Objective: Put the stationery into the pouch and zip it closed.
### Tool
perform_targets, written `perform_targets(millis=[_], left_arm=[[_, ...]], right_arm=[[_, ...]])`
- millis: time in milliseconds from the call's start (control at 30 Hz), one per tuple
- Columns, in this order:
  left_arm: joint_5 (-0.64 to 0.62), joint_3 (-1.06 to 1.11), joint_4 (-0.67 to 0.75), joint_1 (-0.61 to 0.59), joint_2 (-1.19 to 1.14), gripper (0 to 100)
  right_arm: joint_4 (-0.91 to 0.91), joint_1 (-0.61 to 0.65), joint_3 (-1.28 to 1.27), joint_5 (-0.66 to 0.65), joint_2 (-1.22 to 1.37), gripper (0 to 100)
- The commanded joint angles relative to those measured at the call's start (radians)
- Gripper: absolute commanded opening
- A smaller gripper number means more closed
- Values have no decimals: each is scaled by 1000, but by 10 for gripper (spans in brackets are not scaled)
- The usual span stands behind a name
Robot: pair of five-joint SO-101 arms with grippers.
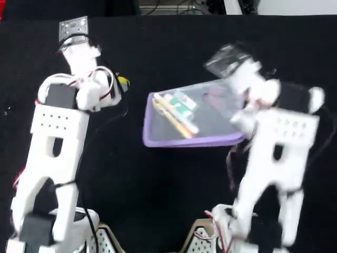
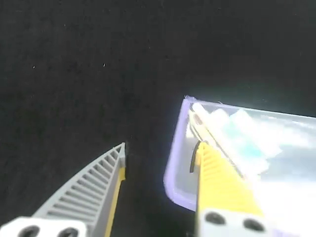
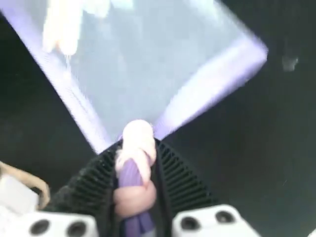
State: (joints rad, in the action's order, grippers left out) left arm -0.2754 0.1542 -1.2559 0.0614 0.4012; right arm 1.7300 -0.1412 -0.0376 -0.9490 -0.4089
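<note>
- My right gripper [image 3: 137, 148] is clamped on the pink-and-purple zip pull cord [image 3: 134, 168], at one corner of the pouch [image 3: 148, 59].
- My left gripper [image 2: 161, 147] is partly open and holds nothing. It sits just beside the pouch's other, purple-edged end and, as far as I can tell, does not touch it.
- The translucent pouch is held up off the black table [image 1: 158, 200] at its right end, between the two arms. The pens and markers [image 1: 176, 112] are bunched inside it, toward the left arm's end.
- I judge the loading done and zipping to be the step in hand. I cannot tell how far the zip has run.
- To do it well, I would first pinch the free end with the left gripper so the pouch cannot slide.
- Then I would draw the pull straight along the purple edge, steady, without twisting the cord.
</note>
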Motion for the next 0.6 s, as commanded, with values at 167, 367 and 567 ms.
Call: perform_targets(millis=[167,367,567], left_arm=[[21,225,3,12,428,232],[172,430,61,16,634,232],[227,628,110,102,885,232]], right_arm=[[-5,442,-145,354,-337,11],[-17,618,-82,502,-337,11],[-100,638,-62,545,-337,11]])
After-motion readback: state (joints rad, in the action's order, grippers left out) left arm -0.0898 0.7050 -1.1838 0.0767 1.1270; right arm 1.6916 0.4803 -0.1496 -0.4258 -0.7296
